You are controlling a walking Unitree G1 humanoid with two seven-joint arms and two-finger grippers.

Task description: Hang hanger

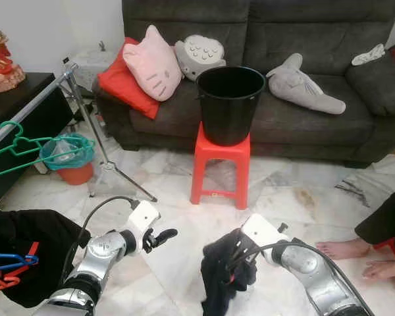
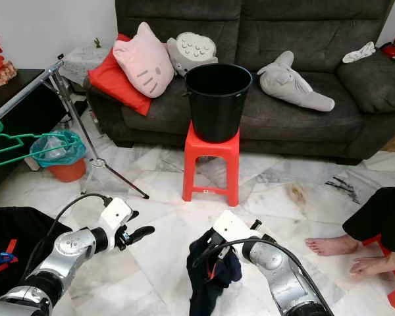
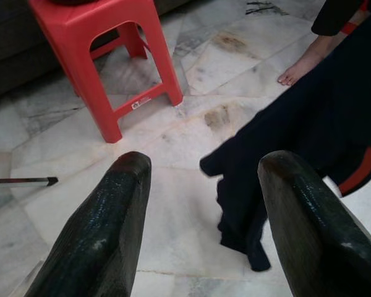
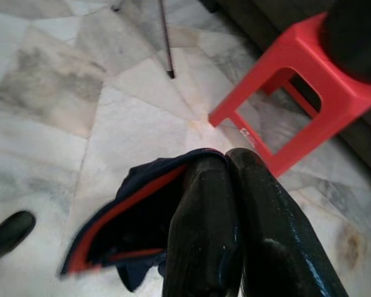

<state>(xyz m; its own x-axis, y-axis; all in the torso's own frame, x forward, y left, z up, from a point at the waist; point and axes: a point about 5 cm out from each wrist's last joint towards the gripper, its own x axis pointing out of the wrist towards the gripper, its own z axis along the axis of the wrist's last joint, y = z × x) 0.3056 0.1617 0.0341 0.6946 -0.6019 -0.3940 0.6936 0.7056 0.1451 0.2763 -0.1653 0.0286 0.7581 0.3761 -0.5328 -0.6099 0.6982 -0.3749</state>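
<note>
A home living room: a dark grey sofa (image 1: 303,72) with plush cushions (image 1: 153,62) at the far side, marble floor (image 1: 289,197) nearer

Soft, even indoor light fills both eye views, which are sharp, with only faint shadows on the glossy pale marble floor (image 1: 184,224). In the wrist views the thick black fingers (image 3: 105,241) loom slightly out of focus, with small glints. The dark navy red-trimmed garment (image 4: 123,229) there is a little blurred.

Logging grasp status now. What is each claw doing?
Left claw: open, holding nothing.
Right claw: shut on the dark garment.
</note>
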